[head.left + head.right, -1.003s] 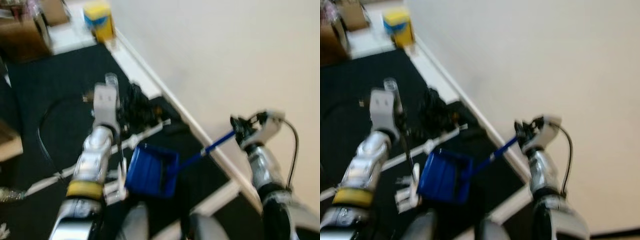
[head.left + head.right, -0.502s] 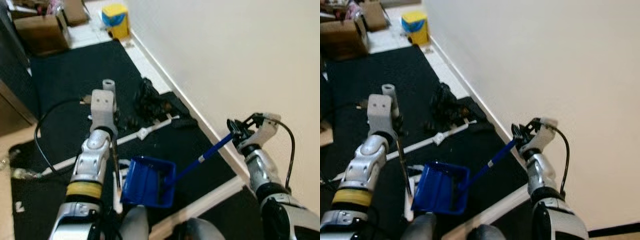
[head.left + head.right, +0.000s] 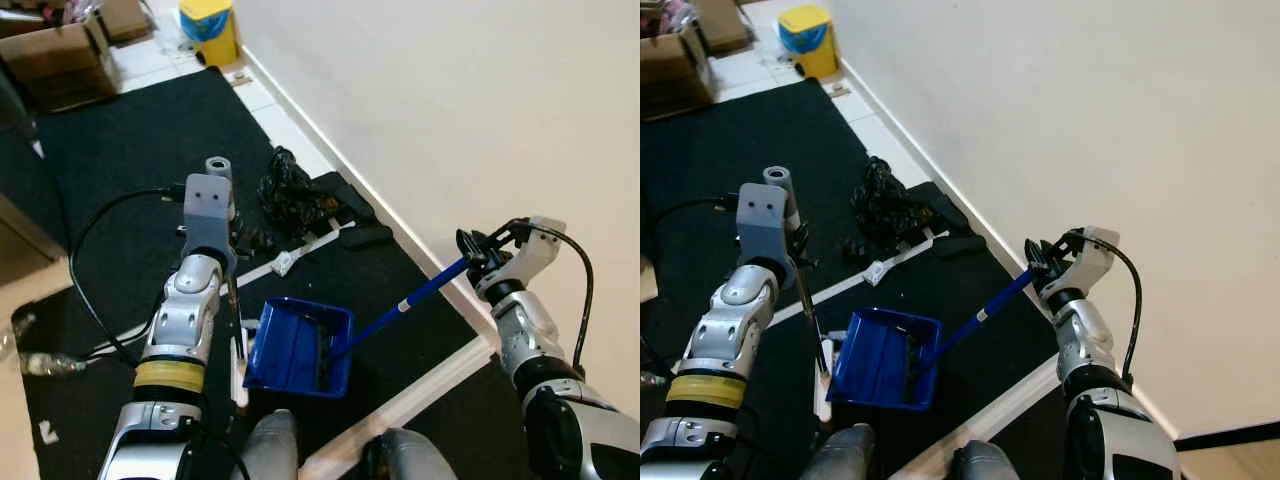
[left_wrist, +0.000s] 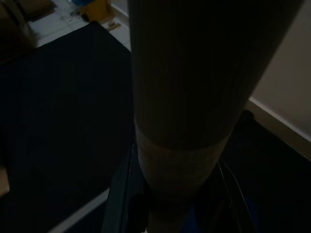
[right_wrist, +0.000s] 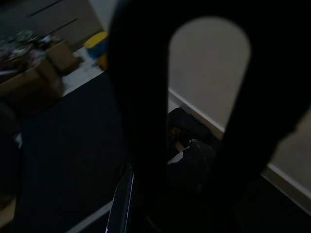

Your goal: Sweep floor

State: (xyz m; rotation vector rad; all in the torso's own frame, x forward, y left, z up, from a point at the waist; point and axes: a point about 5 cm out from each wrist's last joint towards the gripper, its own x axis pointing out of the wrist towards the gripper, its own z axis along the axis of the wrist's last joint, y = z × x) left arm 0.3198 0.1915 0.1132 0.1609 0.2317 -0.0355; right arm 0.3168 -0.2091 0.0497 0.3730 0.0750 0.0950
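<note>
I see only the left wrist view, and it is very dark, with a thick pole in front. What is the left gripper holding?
Observer: The left gripper is closed on a thin broom handle that runs down beside a blue dustpan.
Operator: Where is the dustpan's handle?
Observer: Its long blue handle rises toward the wall, and the right gripper is closed on its top end.
Operator: Is there something to sweep?
Observer: Yes, a heap of black rubbish lies on the black mat, ahead of the dustpan and near the white baseboard.
</note>
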